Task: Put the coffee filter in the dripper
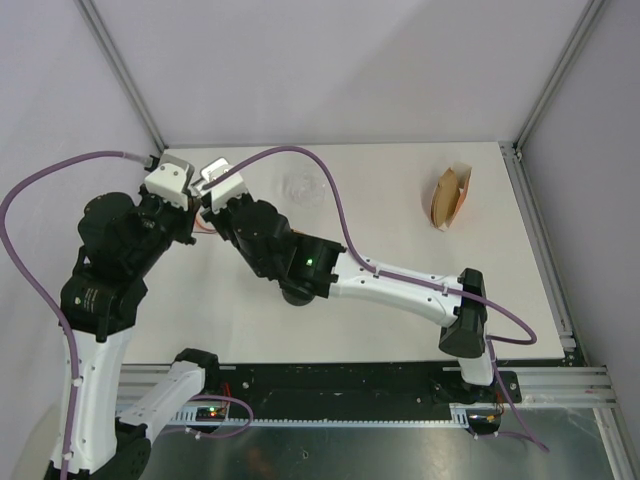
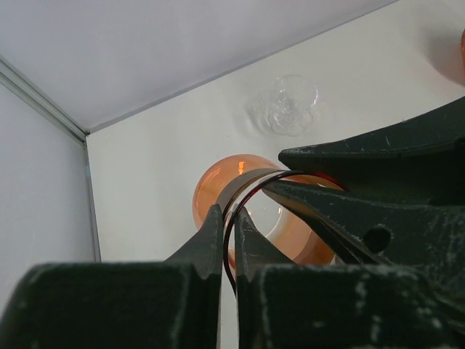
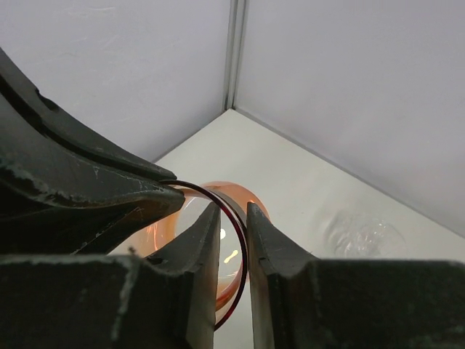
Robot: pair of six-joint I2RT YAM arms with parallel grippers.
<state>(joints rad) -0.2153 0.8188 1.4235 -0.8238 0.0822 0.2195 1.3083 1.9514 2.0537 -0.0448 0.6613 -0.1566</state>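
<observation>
While both sets of jaws pinch the dripper (image 2: 211, 190) rim, left gripper (image 2: 227, 236) beside right gripper (image 3: 234, 233), your filter (image 1: 450, 195) lies well apart at the table's (image 1: 400, 235) far right. Nothing placed yet; fetching and seating remain.

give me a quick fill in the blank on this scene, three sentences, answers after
1. The dripper is ____ in colour.
2. Its rim is pinched by ____ tools at once, the left tool and the right tool.
3. In the top view, the coffee filter lies apart from both arms, toward the far ____ corner of the table.

Missing words: orange; two; right
</observation>
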